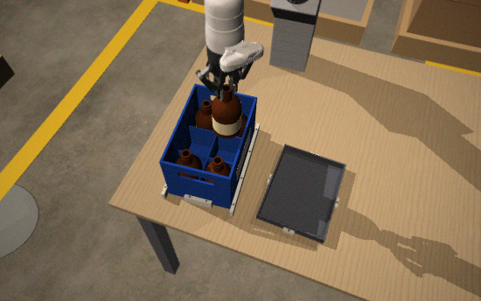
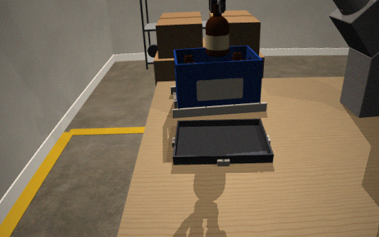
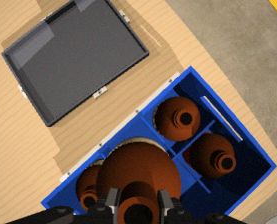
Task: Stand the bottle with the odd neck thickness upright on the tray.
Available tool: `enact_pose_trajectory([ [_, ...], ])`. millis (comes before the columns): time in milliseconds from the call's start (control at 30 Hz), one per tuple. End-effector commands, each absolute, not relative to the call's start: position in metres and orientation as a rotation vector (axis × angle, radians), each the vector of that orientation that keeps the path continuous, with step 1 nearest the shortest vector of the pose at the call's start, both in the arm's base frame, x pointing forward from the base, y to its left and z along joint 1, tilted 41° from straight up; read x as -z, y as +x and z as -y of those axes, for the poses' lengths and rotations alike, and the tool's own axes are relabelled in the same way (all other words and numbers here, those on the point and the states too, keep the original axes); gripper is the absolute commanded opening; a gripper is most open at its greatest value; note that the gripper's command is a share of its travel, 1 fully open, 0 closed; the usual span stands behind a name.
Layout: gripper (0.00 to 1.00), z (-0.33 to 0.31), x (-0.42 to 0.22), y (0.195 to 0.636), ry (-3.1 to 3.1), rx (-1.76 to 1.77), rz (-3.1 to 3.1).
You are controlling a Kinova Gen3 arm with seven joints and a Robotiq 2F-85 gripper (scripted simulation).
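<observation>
My gripper is shut on the neck of a brown bottle with a cream label. The bottle hangs upright over the blue crate, its base near or above rim height. Two bottles stand at the crate's near end in the top view. Another bottle stands at the far left, and one is mostly hidden behind the held bottle. The black tray is empty. I cannot tell neck differences.
Pale strips lie along the crate's side, and small blocks touch the tray's edges. A grey pedestal stands on the table. The crate is close to the table's edge.
</observation>
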State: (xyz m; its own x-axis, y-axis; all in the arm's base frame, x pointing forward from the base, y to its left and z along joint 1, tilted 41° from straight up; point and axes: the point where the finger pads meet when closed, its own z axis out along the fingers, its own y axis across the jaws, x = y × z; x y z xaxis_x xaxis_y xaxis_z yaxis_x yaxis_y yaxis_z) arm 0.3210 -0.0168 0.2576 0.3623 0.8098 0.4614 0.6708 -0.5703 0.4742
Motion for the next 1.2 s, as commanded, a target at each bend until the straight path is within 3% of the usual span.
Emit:
enact_pose_trajectory([
  [0,0.0,0.017,-0.258,0.321,2.416,-0.999,-1.334],
  [1167,0.0,0.006,-0.259,0.32,2.416,-0.999,-1.334],
])
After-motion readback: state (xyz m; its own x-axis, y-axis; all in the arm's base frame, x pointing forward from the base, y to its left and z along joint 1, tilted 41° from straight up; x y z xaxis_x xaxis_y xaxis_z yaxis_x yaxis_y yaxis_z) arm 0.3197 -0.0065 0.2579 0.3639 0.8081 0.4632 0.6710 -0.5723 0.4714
